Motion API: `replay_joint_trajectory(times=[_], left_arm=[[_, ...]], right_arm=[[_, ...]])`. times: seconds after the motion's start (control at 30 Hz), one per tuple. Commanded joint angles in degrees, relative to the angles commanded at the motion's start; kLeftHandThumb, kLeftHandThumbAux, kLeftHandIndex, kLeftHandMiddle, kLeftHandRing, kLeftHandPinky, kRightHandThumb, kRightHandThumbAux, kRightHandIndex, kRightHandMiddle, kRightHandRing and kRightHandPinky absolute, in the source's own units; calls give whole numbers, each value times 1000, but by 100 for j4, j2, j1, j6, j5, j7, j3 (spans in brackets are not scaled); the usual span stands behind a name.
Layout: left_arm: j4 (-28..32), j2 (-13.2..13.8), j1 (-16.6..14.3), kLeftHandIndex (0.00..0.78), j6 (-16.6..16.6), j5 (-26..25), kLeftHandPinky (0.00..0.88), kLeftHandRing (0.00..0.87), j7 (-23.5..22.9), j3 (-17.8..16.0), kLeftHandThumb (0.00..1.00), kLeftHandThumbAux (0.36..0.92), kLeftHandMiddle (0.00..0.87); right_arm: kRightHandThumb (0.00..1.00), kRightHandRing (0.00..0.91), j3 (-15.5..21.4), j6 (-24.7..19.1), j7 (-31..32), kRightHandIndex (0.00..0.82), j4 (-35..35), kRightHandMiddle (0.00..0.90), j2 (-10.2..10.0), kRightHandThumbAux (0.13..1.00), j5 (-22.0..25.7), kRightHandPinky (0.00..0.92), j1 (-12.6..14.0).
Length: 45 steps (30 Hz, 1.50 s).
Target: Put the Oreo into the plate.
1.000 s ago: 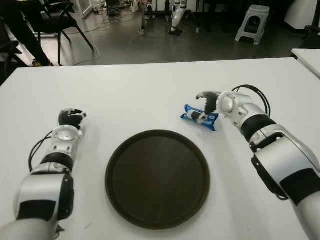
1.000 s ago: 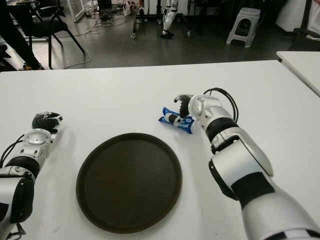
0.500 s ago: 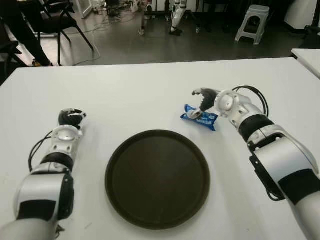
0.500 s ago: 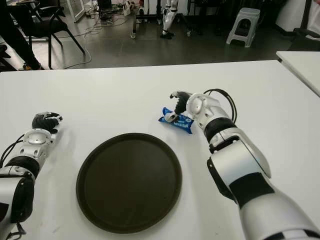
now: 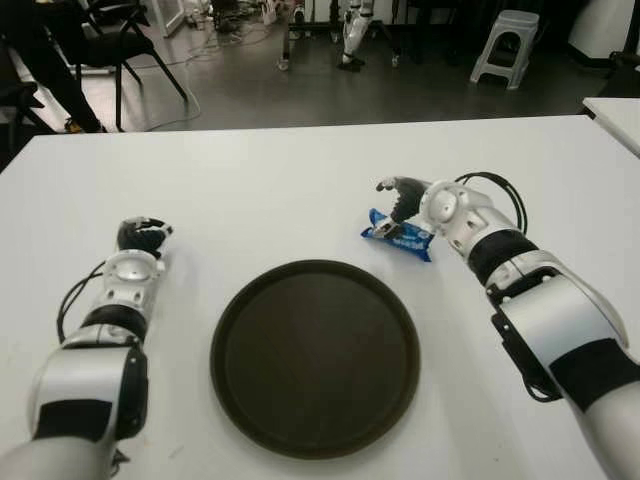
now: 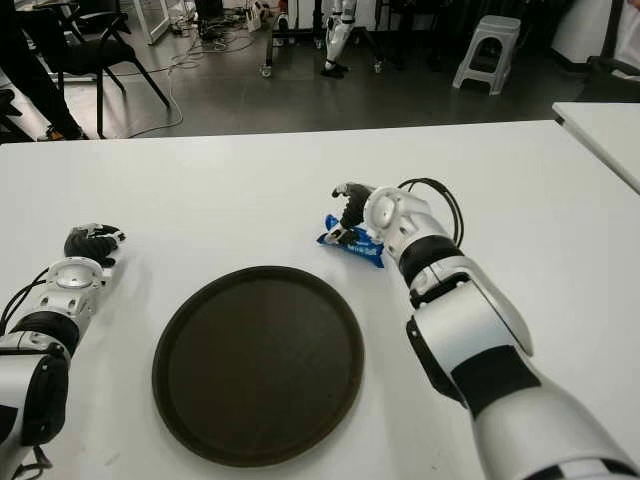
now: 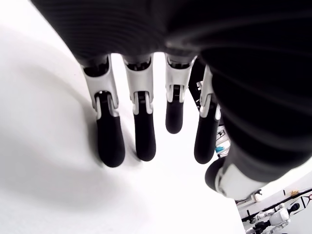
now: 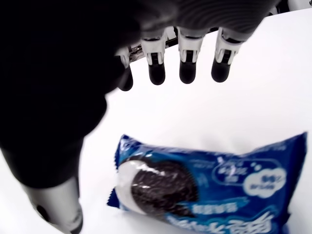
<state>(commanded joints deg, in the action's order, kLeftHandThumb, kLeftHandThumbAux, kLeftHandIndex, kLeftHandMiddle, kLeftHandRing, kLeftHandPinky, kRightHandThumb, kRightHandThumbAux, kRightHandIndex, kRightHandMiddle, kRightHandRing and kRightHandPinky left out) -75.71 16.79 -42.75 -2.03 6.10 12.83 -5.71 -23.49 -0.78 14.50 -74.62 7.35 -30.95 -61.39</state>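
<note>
- One hand is working: the right hand (image 5: 408,193) is hovering over the far end of the Oreo pack (image 5: 399,235), fingers (image 8: 187,68) spread and holding nothing; the thumb is hanging beside the pack's cookie-print end, apart from it.
- Oreo pack is lying flat on the white tabletop (image 5: 300,190), just beyond the far right rim of the plate (image 5: 315,357), not touching it.
- Versus 1.0 s ago: the right hand is sitting further left and further from the robot; back then its thumb was over the middle of the pack, now it is at the pack's left end.
- Versus 0.5 s ago: same drift going on, the hand is a bit further toward the far left of the pack.
- Pack itself is showing no shift across the three moments: same spot, same slant on the tabletop.
- Plate is staying put in front of the robot, dark, round, nothing in it.
- Left hand (image 5: 140,238) is showing well to the left of the plate, unchanged from the earlier frames; its wrist view is showing the fingers (image 7: 109,141) extended and loose over the tabletop, gripping nothing.
- Background floor beyond the tabletop: a black chair (image 5: 110,40) far left, a grey stool (image 5: 505,45) far right.
</note>
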Motion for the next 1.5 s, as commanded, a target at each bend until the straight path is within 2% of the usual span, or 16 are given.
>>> replay_joint_trajectory(times=[0.3, 0.43, 0.77, 1.17, 1.37, 1.5], left_arm=[[-8, -3, 5, 403, 3, -24, 260, 231, -9, -41, 685, 720, 217], [-7, -2, 10, 406, -17, -31, 235, 222, -20, -54, 687, 719, 218], [-5, 16, 28, 410, -52, -25, 260, 258, -70, -75, 690, 718, 258], [-21, 35, 44, 401, -37, 20, 213, 221, -47, -61, 679, 722, 213], [-17, 39, 53, 407, -58, 16, 283, 274, -42, -69, 685, 718, 258], [-19, 46, 57, 407, -68, -6, 283, 280, -73, -92, 687, 718, 266]], right_arm=[[0, 0, 35, 23, 62, 0, 29, 1, 20, 792, 114, 0, 18], [0, 0, -21, 12, 90, 0, 36, 0, 63, 802, 67, 0, 23], [0, 0, -128, -119, -21, 0, -105, 0, 79, 804, -49, 0, 79], [0, 0, -347, -240, -73, 0, -111, 2, 109, 809, -255, 0, 47], [0, 0, -456, -372, 28, 0, -121, 10, 131, 800, -356, 0, 11], [0, 0, -454, -395, 75, 0, -101, 14, 172, 798, -346, 0, 10]])
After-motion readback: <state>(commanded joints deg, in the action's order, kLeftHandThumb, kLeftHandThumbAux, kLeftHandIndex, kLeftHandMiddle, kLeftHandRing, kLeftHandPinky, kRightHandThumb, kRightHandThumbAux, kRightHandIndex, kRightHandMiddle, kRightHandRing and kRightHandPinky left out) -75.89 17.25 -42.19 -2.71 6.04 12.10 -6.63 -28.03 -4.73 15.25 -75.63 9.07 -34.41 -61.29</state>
